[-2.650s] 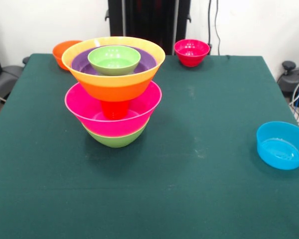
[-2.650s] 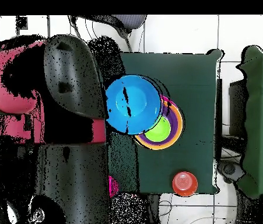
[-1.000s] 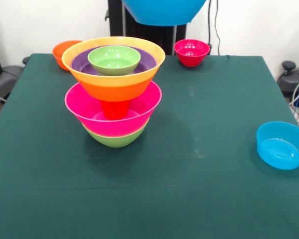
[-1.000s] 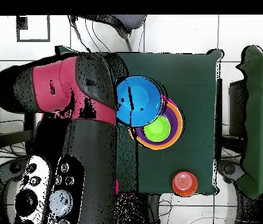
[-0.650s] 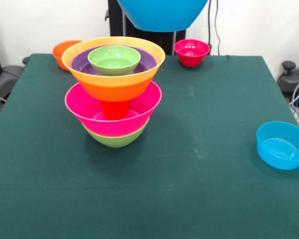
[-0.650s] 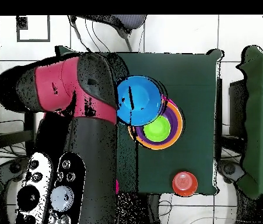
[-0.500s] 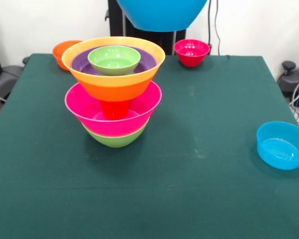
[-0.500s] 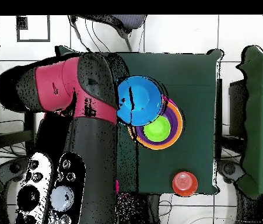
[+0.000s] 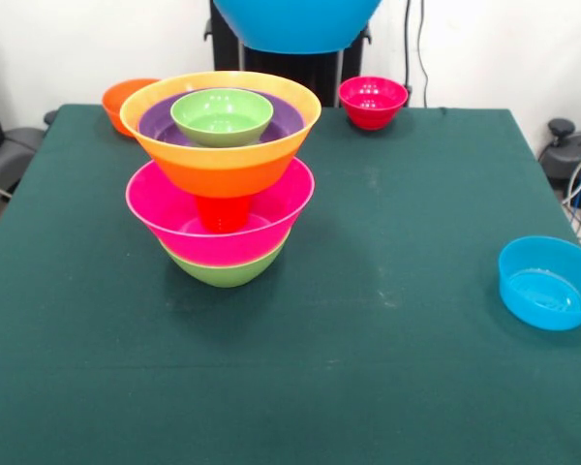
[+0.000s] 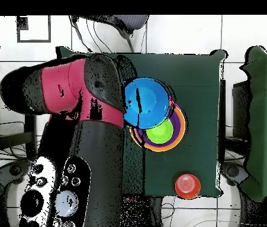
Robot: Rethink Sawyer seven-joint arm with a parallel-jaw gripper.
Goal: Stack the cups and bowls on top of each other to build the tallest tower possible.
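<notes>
In the front view, a large blue bowl [image 9: 297, 23] hangs high above the tabletop [image 9: 368, 320], higher than the tower [image 9: 221, 174]; what grasps it is cropped out.

In the overhead view, this bowl overlaps the tower beside the arm [image 10: 88, 118]. The fingers cannot be told. Released off-centre, it could tip the stack.

The bowls of the tower [image 9: 221, 184] looked like smooth, glossy plastic. The table [image 9: 387, 368] was covered with matt green cloth. The arm [image 10: 70, 88] had a smooth, hard shell.
</notes>
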